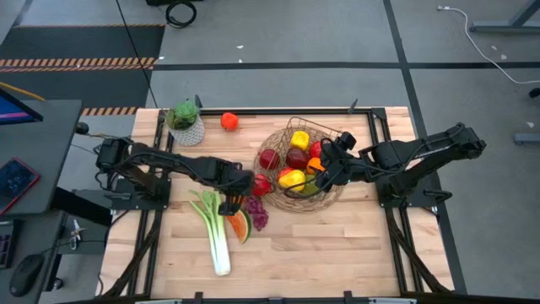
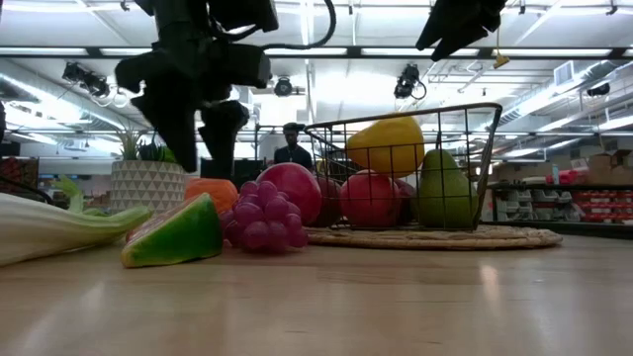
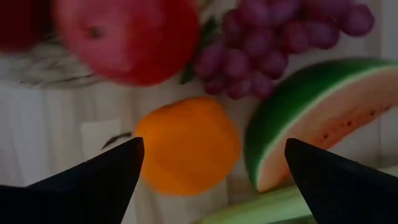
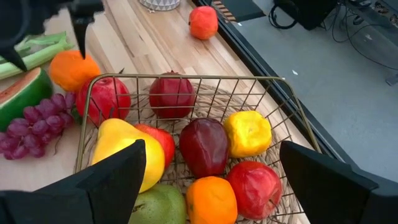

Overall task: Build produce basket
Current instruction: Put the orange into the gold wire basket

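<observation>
The brown wire basket (image 1: 336,194) on its round woven rim stands right of the table's middle and holds several toy fruits. An orange (image 3: 186,146), a red apple (image 1: 261,184), purple grapes (image 1: 257,211), a watermelon slice (image 1: 241,225) and a leek (image 1: 216,236) lie on the table left of it. My left gripper (image 1: 229,203) hangs open just above the orange, a finger on either side, and I see no touch in the low view (image 2: 195,133). My right gripper (image 1: 325,171) hovers open and empty over the basket (image 4: 186,78).
A white netted pot with a green plant (image 1: 186,123) and a loose red-orange fruit (image 1: 229,121) stand near the table's far edge. Bare wood lies along the near edge and at the near right. A person (image 2: 291,146) stands in the room behind.
</observation>
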Available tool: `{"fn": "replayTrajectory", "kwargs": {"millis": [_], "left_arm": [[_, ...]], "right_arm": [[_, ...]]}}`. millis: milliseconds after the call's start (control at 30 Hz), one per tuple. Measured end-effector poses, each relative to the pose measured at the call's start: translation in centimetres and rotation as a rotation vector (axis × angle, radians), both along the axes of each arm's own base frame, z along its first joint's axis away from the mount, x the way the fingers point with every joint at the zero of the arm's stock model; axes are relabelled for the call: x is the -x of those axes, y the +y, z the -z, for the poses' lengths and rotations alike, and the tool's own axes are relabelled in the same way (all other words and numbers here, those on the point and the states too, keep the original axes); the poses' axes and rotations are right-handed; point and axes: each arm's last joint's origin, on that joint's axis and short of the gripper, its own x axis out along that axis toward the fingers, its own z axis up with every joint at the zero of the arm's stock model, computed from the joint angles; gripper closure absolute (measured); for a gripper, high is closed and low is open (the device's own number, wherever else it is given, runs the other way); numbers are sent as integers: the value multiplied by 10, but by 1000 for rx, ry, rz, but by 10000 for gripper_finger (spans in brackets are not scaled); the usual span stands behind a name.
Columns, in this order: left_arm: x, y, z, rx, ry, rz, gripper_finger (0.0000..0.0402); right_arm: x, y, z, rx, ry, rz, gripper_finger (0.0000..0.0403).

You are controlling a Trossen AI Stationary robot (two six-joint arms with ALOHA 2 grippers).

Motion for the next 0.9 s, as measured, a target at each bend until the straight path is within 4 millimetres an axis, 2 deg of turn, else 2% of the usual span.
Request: {"fn": "replayTrajectory", "kwargs": {"millis": [133,267,467,800,900], "left_arm": [[-6,-5,12,-31,32,102,4],[-8,-9,21,-109,71,275,4],[-7,-21,21,-308,102,479,4],[-4,-19,21,-461,185,663,4],[-4,-20,21,-481,187,638,4]], "right_arm": [[0,0,0,-2,-7,0,30],[-1,0,-1,-3,-9,0,30],[-1,0,-1,-4,-13,0,30],[-2,0,-1,-6,-22,-1,30],[-2,0,-1,-6,-22,-1,30]]}}
